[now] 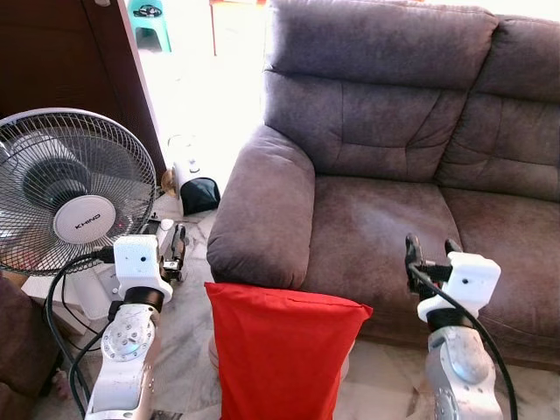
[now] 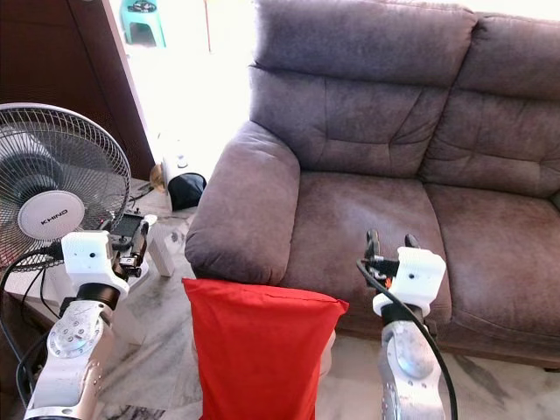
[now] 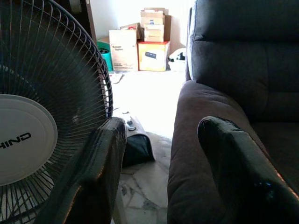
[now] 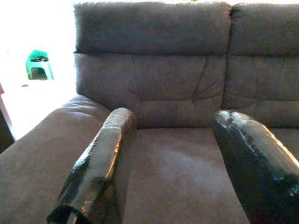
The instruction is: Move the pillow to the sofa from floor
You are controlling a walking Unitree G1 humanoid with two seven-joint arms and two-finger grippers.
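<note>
Right, the red pillow (image 1: 278,350) is standing on edge on the floor, leaning against the front of the sofa (image 1: 376,219) just under the armrest, at six o'clock from the seat cushions. The left gripper (image 1: 178,249) is hanging raised at nine o'clock of the pillow, fingers spread and holding nothing; the right gripper (image 1: 429,254) is hovering at three o'clock, also spread wide and empty. To do this well, I judge both arms should be coming down and inward, squeezing the pillow's flanks evenly before lifting it clear of the armrest. The pillow is looking like smooth, thin fabric, soft and slumping; the sofa is a plush grey-brown suede, though that is a guess. A wire-caged fan (image 1: 61,188) is standing near the left arm, so swing carefully.
</note>
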